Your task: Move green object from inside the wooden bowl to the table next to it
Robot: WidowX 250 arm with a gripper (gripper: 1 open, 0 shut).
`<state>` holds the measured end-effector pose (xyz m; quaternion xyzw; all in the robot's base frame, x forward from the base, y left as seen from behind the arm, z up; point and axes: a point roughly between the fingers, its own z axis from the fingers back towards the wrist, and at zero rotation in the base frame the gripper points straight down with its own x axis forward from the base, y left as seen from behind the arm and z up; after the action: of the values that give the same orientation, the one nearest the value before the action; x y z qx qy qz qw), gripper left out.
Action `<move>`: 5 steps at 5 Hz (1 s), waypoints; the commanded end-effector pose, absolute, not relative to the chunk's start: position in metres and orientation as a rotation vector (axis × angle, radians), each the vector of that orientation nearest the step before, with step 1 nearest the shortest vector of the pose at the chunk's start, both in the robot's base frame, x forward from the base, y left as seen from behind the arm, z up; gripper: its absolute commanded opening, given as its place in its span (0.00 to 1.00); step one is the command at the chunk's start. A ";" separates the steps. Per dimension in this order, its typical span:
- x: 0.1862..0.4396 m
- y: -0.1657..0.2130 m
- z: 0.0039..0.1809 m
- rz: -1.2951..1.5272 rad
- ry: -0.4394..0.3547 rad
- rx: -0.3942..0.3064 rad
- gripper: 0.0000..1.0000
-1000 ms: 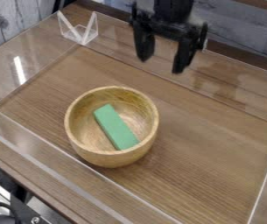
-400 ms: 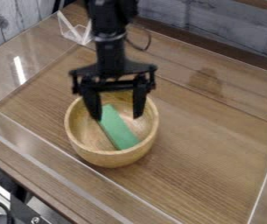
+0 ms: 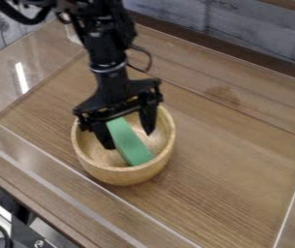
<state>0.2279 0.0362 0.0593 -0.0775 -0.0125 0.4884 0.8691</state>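
Note:
The wooden bowl [image 3: 88,161] is round, light tan, and sits left of centre on the brown table [image 3: 227,165]. Inside it lies the green object [image 3: 132,145], a flat mint-green block running diagonally. My gripper [image 3: 124,123] hangs from the black arm directly above the bowl, open, with one finger [image 3: 101,131] on the left of the block's far end and the other [image 3: 149,115] on its right. The fingers reach down into the bowl's mouth and straddle the block without closing on it. The block's far end is partly hidden behind the gripper.
Clear acrylic walls [image 3: 20,145] border the tabletop on all sides. A small clear bracket [image 3: 73,27] stands at the back left corner. Bare wood lies to the right of the bowl.
The arm swung from the back right over to the bowl and came down lower, with the open fingers now dipping into the bowl around the green block. The block has not moved.

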 end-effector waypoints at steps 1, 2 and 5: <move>0.238 0.050 0.064 1.071 -0.072 -0.174 1.00; 0.252 0.044 0.060 1.080 -0.086 -0.170 1.00; 0.262 0.046 0.048 1.130 -0.134 -0.149 1.00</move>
<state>0.2601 0.0422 0.0452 -0.0700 -0.0568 0.5332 0.8412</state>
